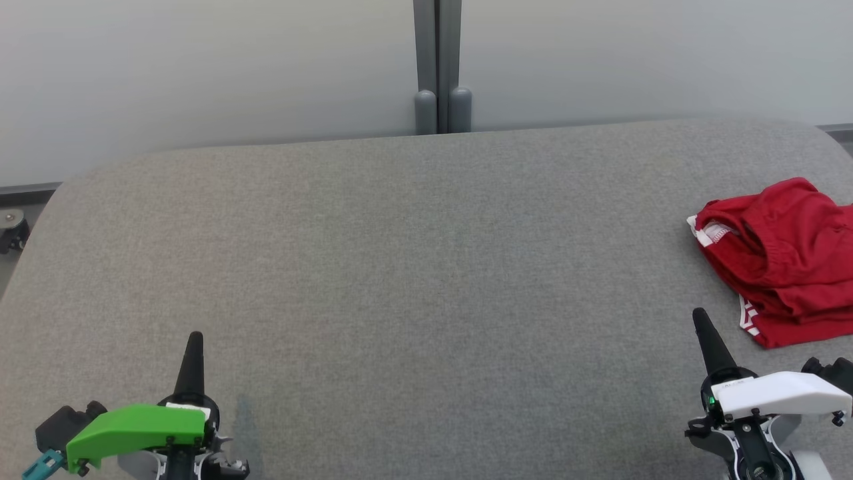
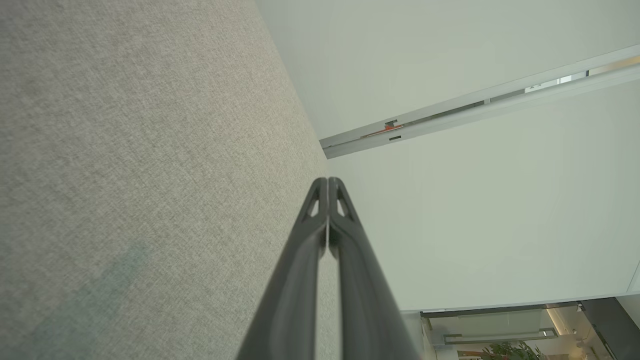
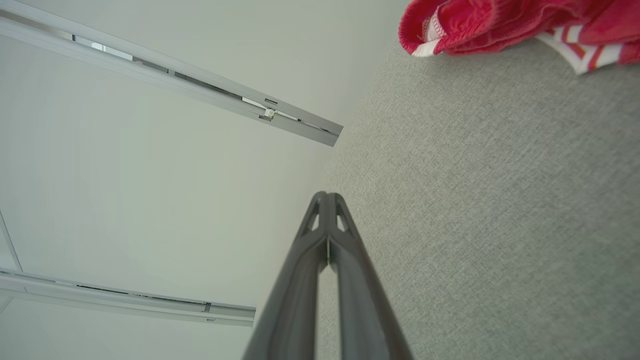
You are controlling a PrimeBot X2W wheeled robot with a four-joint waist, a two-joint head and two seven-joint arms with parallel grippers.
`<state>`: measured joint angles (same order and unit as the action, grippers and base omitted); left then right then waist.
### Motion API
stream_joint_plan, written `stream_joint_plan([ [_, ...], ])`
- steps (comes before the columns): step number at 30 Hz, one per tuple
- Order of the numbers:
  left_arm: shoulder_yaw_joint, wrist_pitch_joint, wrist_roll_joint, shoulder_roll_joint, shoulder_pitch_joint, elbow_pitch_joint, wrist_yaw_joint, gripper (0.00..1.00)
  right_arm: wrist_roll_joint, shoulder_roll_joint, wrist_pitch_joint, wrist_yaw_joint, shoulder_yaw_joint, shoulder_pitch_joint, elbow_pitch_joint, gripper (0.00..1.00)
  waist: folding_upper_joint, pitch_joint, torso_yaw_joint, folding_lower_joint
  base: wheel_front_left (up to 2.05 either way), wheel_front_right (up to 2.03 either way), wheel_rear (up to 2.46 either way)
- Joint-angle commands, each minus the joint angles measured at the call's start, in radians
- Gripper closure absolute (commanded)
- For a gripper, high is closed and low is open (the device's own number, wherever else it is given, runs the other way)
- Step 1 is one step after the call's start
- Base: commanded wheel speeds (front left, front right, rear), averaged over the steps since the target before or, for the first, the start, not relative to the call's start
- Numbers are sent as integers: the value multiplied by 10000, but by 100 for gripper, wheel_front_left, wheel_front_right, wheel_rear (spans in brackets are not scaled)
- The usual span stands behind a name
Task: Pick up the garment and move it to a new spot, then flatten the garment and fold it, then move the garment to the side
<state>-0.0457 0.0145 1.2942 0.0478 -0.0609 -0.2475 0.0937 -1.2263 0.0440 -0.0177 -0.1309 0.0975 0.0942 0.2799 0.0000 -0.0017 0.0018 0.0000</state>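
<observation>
The garment [image 1: 786, 260] is a red piece with white trim, lying crumpled at the right edge of the grey fabric surface [image 1: 413, 267]. In the right wrist view the garment [image 3: 505, 22] lies at the top right, well ahead of the fingers. My right gripper [image 1: 698, 315] is shut and empty, at the lower right, a short way in front of the garment and apart from it. At the lower left my left gripper [image 1: 194, 337] is also shut and empty, far from the garment. Each wrist view shows its own gripper, left [image 2: 327, 181] and right [image 3: 326, 195], with the fingers pressed together.
A pale wall with a grey vertical post [image 1: 438, 67] stands behind the surface. The surface's rounded far edge runs across the head view. A dark caster [image 1: 12, 230] sits on the floor at the far left.
</observation>
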Motion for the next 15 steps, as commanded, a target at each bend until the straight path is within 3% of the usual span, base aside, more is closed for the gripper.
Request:
stream_joint_plan([
  [1, -82, 71, 206, 60, -277, 111, 57, 100, -269, 62, -83, 0, 48, 198, -123, 100, 0, 0, 0, 0, 0, 0, 0],
  [15, -299, 384, 1249, 65, -397, 173, 72, 100, -1492, 70, -394, 1, 99, 239, -173, 100, 0, 2, -6, 0, 0, 0, 0],
])
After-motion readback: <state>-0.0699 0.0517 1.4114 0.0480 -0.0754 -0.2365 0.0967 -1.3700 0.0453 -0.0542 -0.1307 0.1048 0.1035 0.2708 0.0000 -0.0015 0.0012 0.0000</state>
